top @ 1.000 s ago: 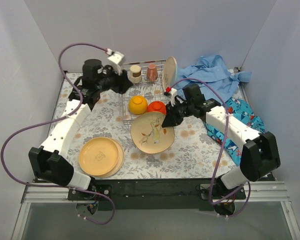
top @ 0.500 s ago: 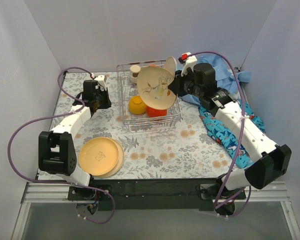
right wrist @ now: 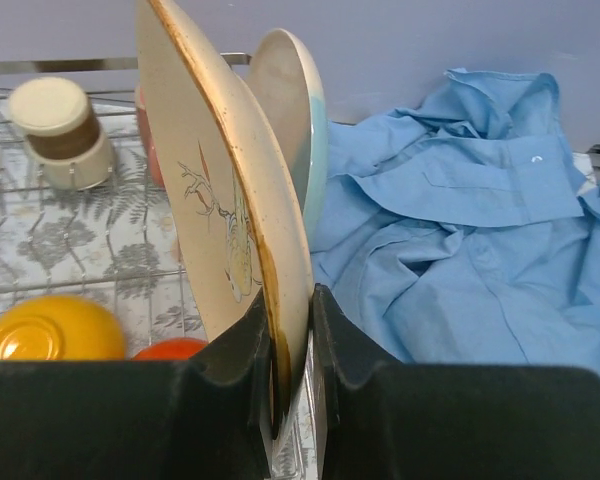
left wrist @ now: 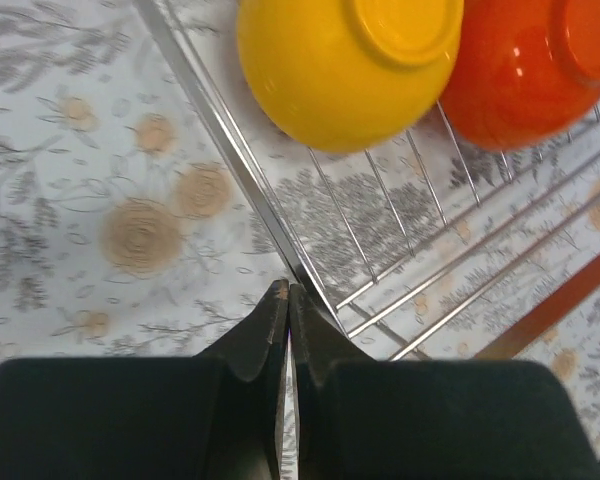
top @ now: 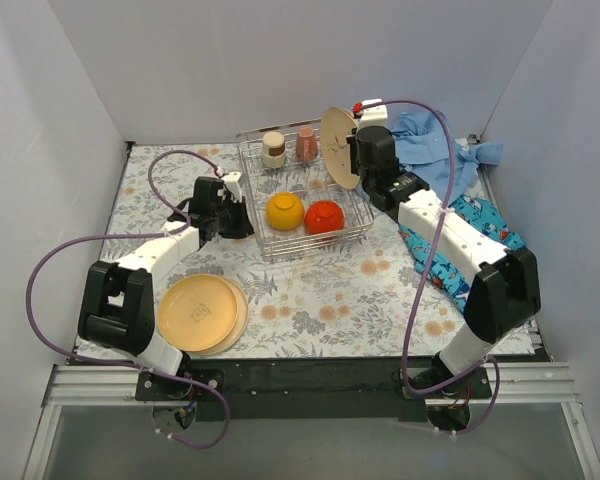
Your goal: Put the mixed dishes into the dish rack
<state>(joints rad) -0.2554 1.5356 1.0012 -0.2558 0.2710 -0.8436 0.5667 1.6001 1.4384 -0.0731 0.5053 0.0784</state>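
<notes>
Pinched by the right pincer [right wrist: 290, 312], the cream floral round plate [right wrist: 215, 190] we saw tilted now hangs upright above the silver wire dish rack [top: 252, 200] on the flowered table [top: 380, 290] between pale walls [top: 230, 60]; left pincer [left wrist: 283, 300] pressed together.

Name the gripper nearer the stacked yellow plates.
Left. The left gripper sits by the dish rack's near-left corner, just beyond the yellow plates; the right gripper holds the floral plate at the rack's far right.
</notes>
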